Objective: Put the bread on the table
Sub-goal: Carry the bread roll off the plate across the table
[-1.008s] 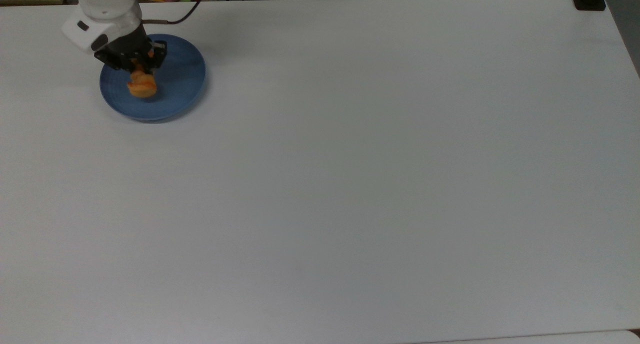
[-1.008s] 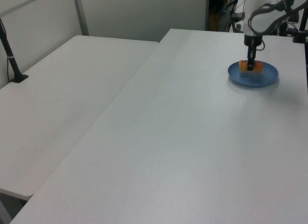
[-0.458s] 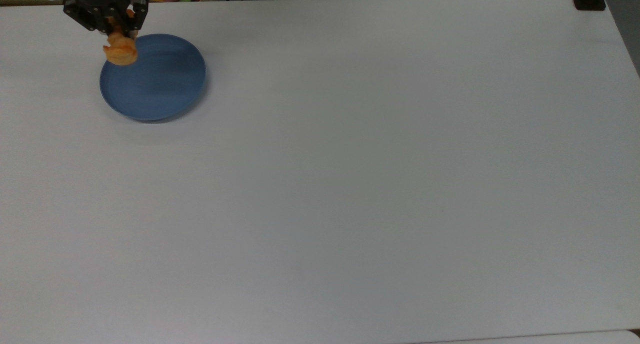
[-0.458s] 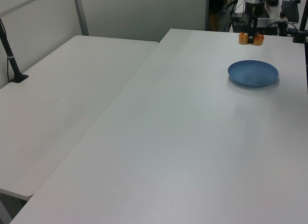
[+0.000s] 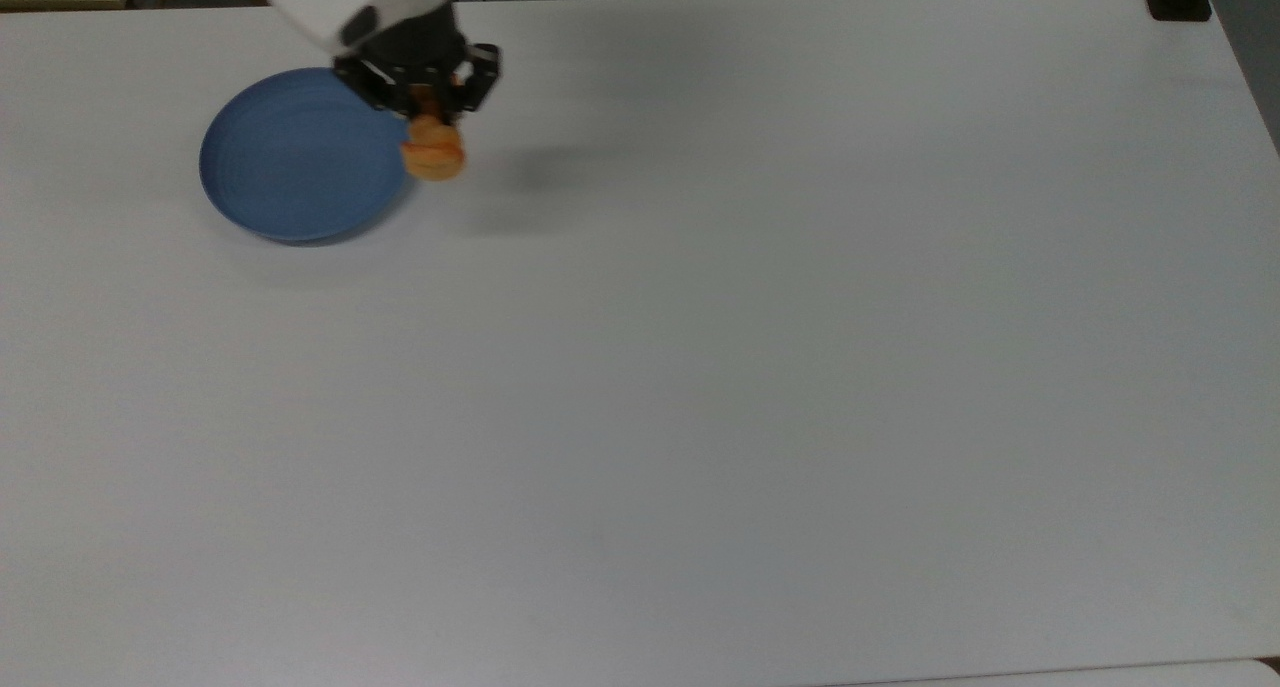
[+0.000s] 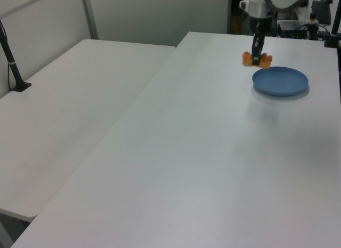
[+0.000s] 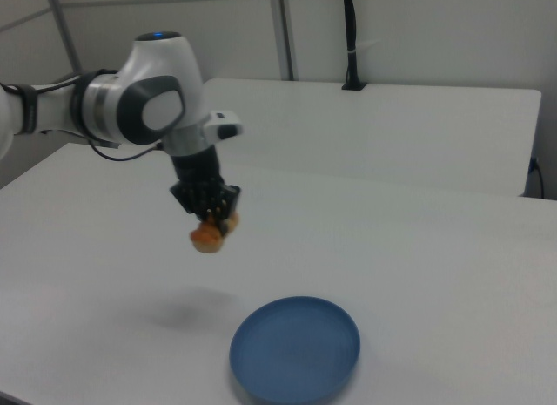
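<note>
The counter (image 5: 760, 347) is a large plain white matte top. On it lies a round blue plate (image 5: 300, 157), near the far edge at the top view's left. The pincer (image 5: 432, 117) is closed on the bread (image 5: 434, 155), a small golden-orange roll that hangs in the air, clear of the counter. In the top view the bread is just beside the plate's right rim. In the right view the bread (image 7: 209, 233) is above and to the left of the plate (image 7: 296, 348), and a soft shadow lies on the counter below it. A second white table (image 6: 58, 114) stands next to the counter at the left view's left. Pale wall panels with metal posts (image 7: 283, 35) close the room behind it.
</note>
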Robot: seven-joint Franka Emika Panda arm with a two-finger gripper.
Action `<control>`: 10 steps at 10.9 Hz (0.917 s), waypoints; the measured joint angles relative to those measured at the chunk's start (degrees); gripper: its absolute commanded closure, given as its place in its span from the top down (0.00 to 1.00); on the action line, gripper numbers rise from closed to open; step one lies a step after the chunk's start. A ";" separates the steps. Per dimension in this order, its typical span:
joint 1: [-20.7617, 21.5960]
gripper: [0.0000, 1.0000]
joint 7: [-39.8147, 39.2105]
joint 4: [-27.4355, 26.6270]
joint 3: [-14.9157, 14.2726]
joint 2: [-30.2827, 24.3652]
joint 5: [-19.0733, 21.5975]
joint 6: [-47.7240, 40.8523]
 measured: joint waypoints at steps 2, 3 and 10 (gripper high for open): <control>0.17 0.28 7.78 -0.71 7.03 0.01 0.00 0.00; 1.01 0.28 11.71 -1.66 10.26 0.01 0.00 0.00; 10.54 0.28 35.30 -8.92 26.44 0.90 0.00 7.80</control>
